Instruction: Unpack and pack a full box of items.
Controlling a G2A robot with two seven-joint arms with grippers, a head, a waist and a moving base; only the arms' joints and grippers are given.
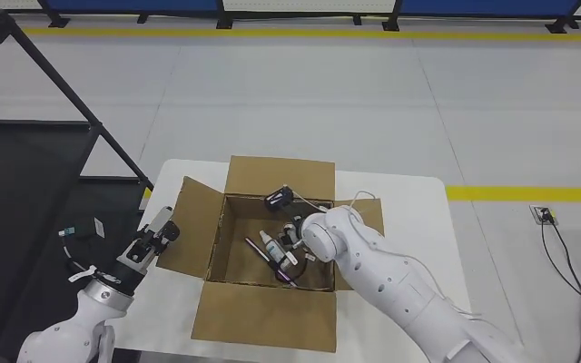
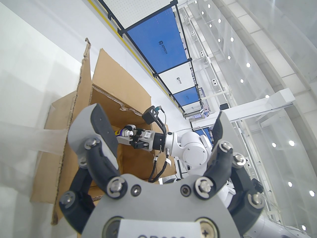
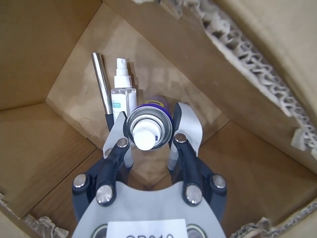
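We see right gripper (image 3: pixel 151 114) clamped on a spray can (image 3: pixel 158 103), blue-and-yellow label mostly hidden from us, inside the cardboard box (image 1: pixel 272 313), left gripper (image 2: pixel 158 115) spread wide outside it.

I count one cardboard box (image 1: pixel 218 243) with four flaps (image 1: pixel 280 175), on one white table (image 1: pixel 413 204). Inside the box I make out three items: one aerosol can (image 3: pixel 151 122), one clear spray bottle (image 3: pixel 123 85) and one silver-shafted tool (image 3: pixel 101 82).

Matt cardboard box (image 3: pixel 37 38) (rough torn edges), glossy metal can (image 3: pixel 151 117), clear plastic bottle (image 3: pixel 123 92)
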